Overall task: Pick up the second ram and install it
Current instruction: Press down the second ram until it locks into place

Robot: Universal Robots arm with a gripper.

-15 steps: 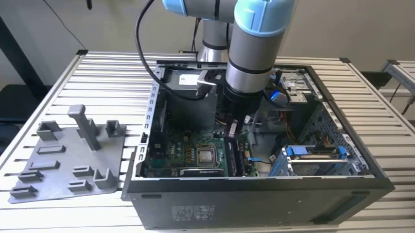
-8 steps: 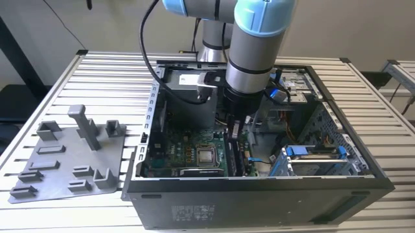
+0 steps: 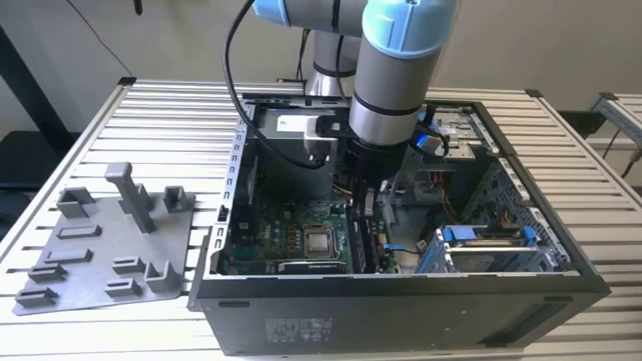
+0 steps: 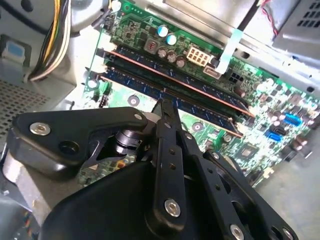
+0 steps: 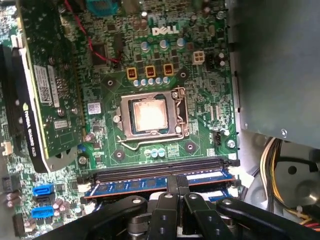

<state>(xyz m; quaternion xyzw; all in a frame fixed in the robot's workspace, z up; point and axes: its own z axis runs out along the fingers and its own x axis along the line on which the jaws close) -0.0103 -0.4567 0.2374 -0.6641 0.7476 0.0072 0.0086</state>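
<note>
Quick tally: one robot arm [image 3: 386, 83] with one gripper [image 5: 176, 181], and one open PC case [image 3: 401, 323] on one slatted table [image 3: 171, 113]. There's also one grey fixture plate [image 3: 101, 256] beside the case. Inside the case there's one green motherboard [image 5: 200, 130], one CPU socket [image 5: 149, 116] and one graphics card [image 5: 47, 90]. The first wrist view shows two blue memory sticks [image 5: 130, 186], one empty black slot [image 5: 160, 164], two blue SATA ports [image 5: 42, 190] and three little yellow squares [image 5: 150, 71].
</note>
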